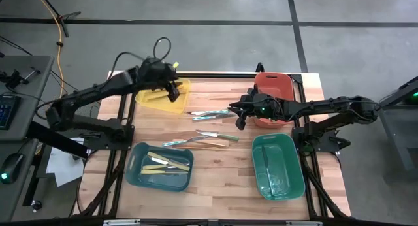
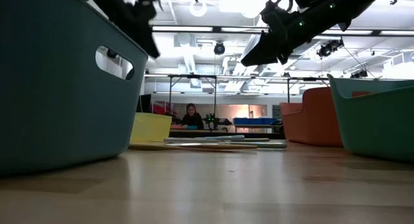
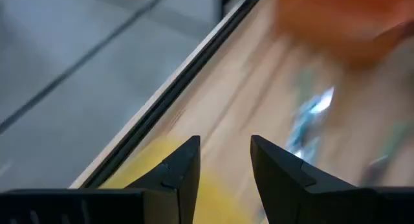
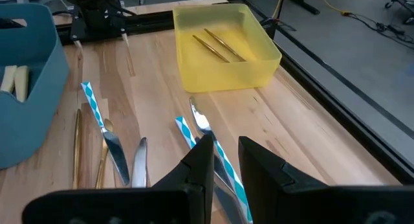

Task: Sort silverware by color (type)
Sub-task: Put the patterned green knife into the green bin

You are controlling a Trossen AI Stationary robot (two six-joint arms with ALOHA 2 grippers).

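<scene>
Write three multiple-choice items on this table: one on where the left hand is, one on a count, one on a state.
1. The left hand hangs over which bin?
A. green
B. yellow
C. red

2. How many gold utensils lie in the yellow bin?
A. none
B. two
C. five

3. The left hand is:
A. shut on a fork
B. shut on a bin's rim
C. open and empty

Answers:
1 B: the high view shows it above the yellow bin.
2 B: the right wrist view shows two inside.
3 C: its fingers stand apart with nothing between them.
</scene>
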